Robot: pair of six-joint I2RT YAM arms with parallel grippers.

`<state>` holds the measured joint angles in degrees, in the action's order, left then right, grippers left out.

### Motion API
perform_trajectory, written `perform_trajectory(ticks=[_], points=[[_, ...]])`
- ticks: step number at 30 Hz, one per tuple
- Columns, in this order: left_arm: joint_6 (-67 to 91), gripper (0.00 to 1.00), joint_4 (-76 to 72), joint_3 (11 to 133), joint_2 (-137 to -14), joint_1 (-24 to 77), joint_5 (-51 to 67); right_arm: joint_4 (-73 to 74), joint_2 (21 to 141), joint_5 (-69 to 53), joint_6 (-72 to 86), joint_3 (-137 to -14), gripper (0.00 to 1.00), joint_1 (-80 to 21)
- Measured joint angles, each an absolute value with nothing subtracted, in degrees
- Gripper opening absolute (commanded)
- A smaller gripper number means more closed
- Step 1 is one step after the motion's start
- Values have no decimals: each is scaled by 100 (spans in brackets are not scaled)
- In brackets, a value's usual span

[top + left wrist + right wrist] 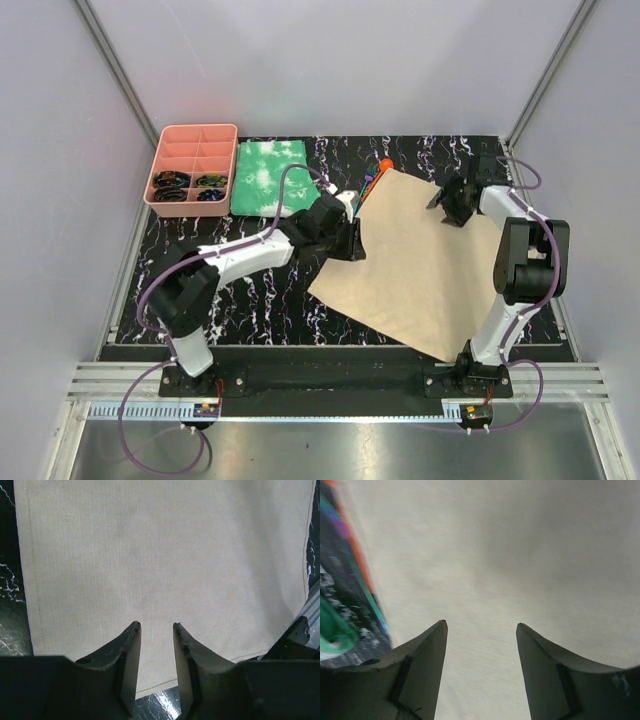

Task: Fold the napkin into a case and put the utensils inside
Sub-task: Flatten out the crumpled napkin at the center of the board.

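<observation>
A pink tray (182, 138) on the tabletop (270, 300) holds small dark items (172, 181) in its near compartments. The napkin (430, 265) lies flat, with the utensils (378, 172) at its far corner. The left end effector (156, 626) and right end effector (481, 625) hang over the napkin, both released.

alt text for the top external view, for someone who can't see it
A tan napkin lies unfolded on a black marbled table, the right gripper at its left edge and the left gripper over its far right edge, both open. Orange and blue utensils lie by its far corner; a green-and-white cloth and a pink compartment tray sit further left.
</observation>
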<state>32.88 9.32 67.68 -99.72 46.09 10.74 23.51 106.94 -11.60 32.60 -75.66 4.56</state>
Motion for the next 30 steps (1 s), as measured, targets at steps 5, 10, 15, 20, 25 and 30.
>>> perform_trajectory(ticks=[5,10,15,20,25,30], points=[[3321,36,895,6869,-10267,4676,1072,2523,10676,-548,3201,-6785,66,502],[3400,35,947,7286,-10995,4694,1046,2456,10562,-86,3020,-6779,65,543],[3529,36,1201,7957,-11795,4560,1007,2445,10702,38,2967,-6840,65,578],[3675,36,1463,8796,-12385,4215,1100,2349,10986,36,2963,-7188,65,617],[3776,36,1540,9389,-12827,3865,1280,2276,11227,-34,2971,-7481,65,652],[3889,36,1498,9592,-12995,3570,1496,2152,11539,-364,3046,-7841,62,661]])
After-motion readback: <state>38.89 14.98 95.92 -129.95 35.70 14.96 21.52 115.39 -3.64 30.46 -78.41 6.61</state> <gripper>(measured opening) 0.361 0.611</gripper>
